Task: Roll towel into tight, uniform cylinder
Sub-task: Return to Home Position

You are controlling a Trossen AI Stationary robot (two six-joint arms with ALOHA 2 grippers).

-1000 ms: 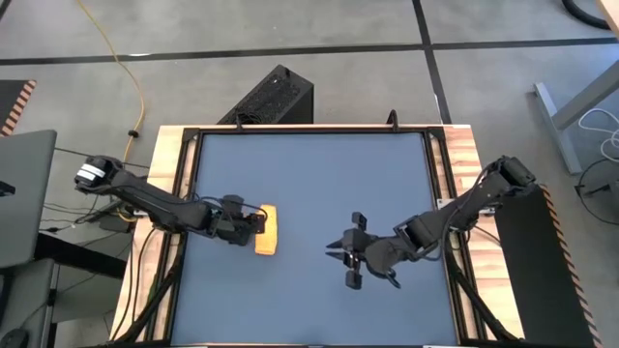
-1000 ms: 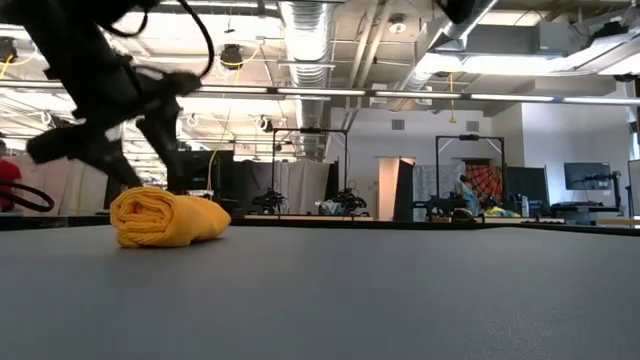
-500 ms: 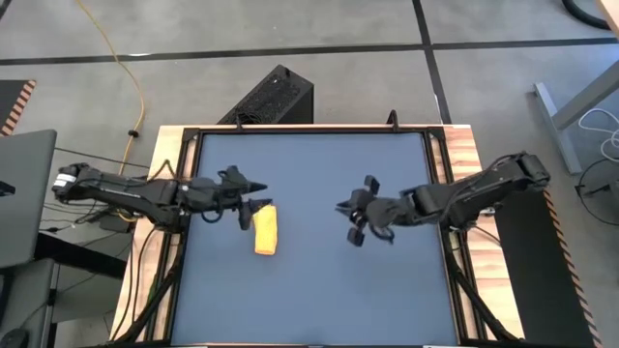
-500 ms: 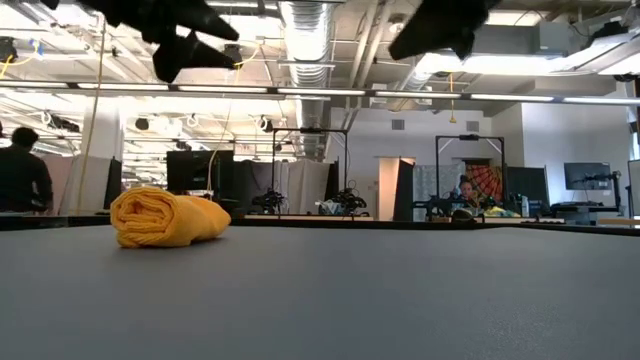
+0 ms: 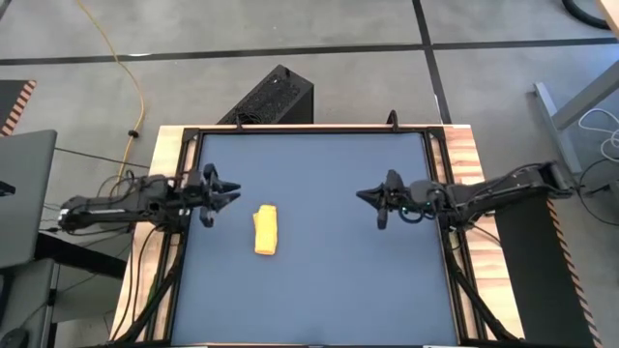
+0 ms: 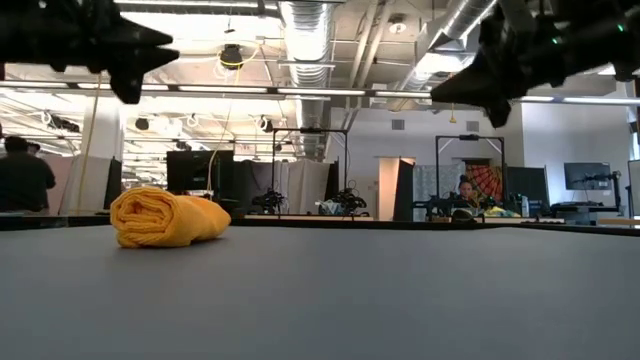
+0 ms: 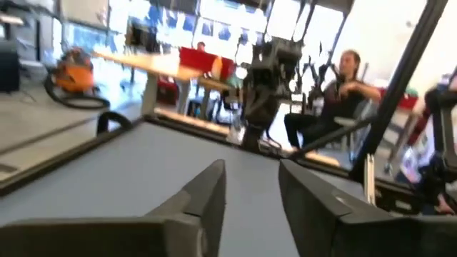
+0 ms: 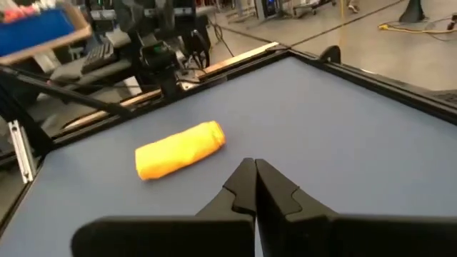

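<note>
The yellow towel lies rolled into a short cylinder on the dark blue tabletop, left of the middle. It also shows in the low view and the right wrist view, resting on its side. My left gripper is open and empty, raised above the table's left edge, left of and a little beyond the roll. My right gripper is shut and empty, raised over the table's right part, fingers pointing toward the roll. The left wrist view does not show the towel.
Black frame rails run around the tabletop. A black box stands on the floor beyond the far edge. People and workbenches show in the room behind. Bare blue table lies between roll and right arm.
My left gripper has left the towel roll, risen and drawn back toward the table's left edge. My right gripper has sunk slightly and drawn back toward the right and far edges. The roll has stayed where it was.
</note>
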